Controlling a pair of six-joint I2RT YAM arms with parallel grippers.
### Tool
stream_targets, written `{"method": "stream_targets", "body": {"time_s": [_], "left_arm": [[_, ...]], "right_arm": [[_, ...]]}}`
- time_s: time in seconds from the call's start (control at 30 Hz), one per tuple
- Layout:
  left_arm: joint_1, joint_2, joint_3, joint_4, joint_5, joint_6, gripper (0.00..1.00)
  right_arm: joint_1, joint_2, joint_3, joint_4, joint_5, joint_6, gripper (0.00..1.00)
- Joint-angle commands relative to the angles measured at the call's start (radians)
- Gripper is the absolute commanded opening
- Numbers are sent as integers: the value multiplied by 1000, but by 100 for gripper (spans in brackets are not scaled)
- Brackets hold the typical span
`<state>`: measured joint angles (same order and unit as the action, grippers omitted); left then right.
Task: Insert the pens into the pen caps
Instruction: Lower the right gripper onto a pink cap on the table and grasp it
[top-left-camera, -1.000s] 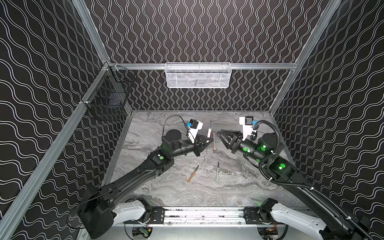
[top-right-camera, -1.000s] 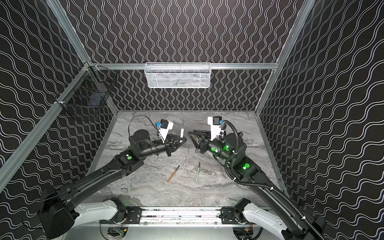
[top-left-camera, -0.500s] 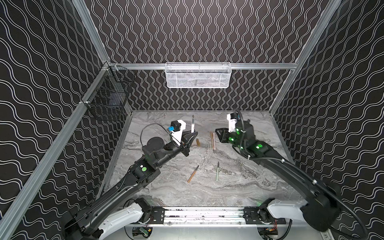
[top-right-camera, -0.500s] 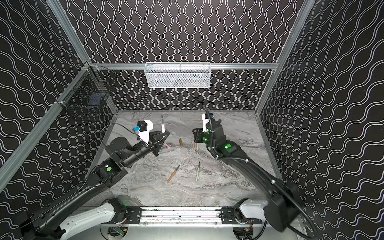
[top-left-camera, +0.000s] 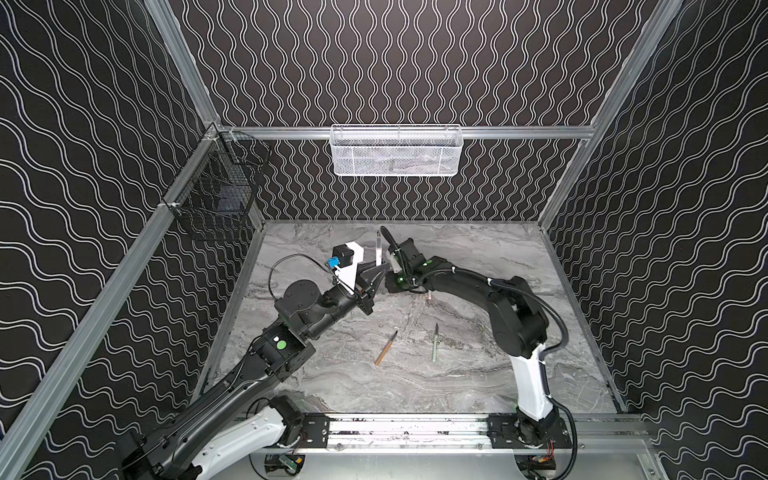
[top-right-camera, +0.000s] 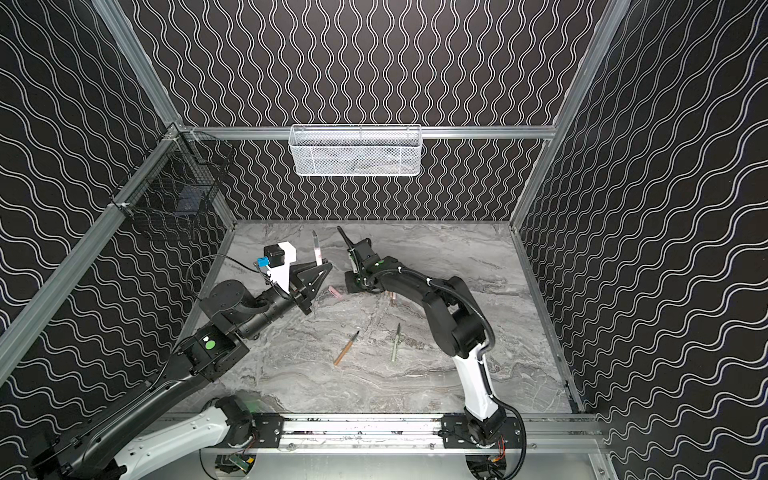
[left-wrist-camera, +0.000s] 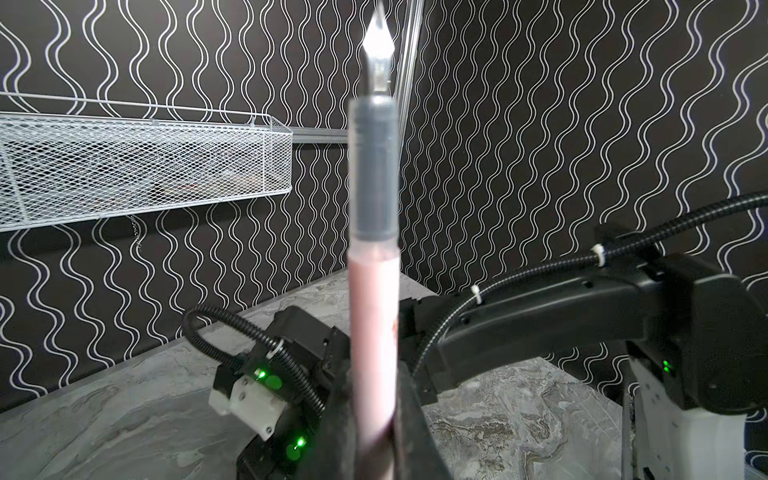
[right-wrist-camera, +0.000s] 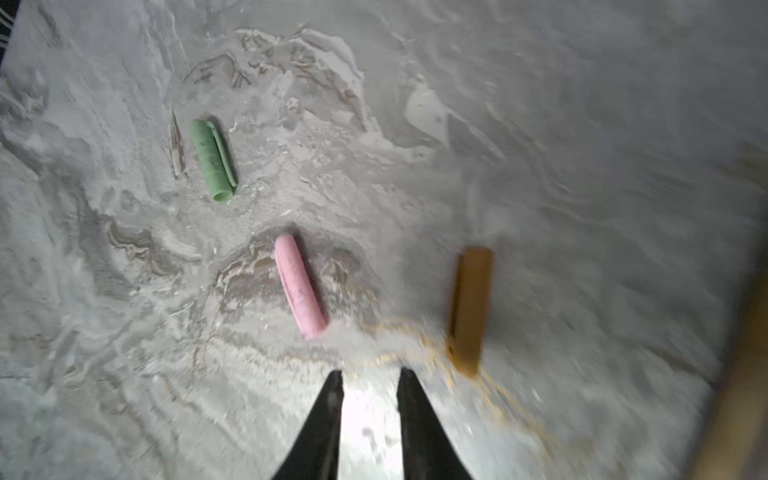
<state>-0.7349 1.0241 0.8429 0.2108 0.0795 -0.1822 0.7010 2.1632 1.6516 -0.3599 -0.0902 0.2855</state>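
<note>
My left gripper (top-left-camera: 375, 272) is shut on a pink pen (top-left-camera: 378, 248), held upright with its silver nib up; the left wrist view shows the pink barrel (left-wrist-camera: 374, 332) clamped between the jaws. My right gripper (right-wrist-camera: 370, 374) points down at the table, narrowly open, nothing between its fingers. Just ahead of it lie three pen caps: pink (right-wrist-camera: 299, 286), tan-orange (right-wrist-camera: 469, 307) and green (right-wrist-camera: 212, 160). The pink cap (top-right-camera: 335, 292) also shows in a top view. An orange pen (top-left-camera: 385, 348) and a green pen (top-left-camera: 434, 343) lie loose nearer the front.
A white mesh basket (top-left-camera: 397, 151) hangs on the back wall and a black wire basket (top-left-camera: 216, 195) on the left wall. The right arm's wrist (top-left-camera: 405, 266) sits close beside the held pen. A blurred tan object (right-wrist-camera: 731, 395) lies at the right wrist view's edge.
The two grippers have drawn apart from their meeting in the middle. The left one keeps the pink pen, now standing upright. The right arm swung left, tipped down over the caps, and its jaws narrowed.
</note>
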Motion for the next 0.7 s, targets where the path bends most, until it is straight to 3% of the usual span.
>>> {"method": "stream_targets", "body": {"time_s": [0.0, 0.23, 0.67], "left_arm": [[1, 2, -2, 40, -4, -8, 0], [2, 10, -1, 37, 6, -14, 0], [2, 15, 2, 39, 22, -16, 0]], "right_arm": [[12, 53, 57, 10, -55, -55, 30], [41, 168, 189, 10, -39, -116, 34], [65, 293, 333, -91, 72, -197, 28]]}}
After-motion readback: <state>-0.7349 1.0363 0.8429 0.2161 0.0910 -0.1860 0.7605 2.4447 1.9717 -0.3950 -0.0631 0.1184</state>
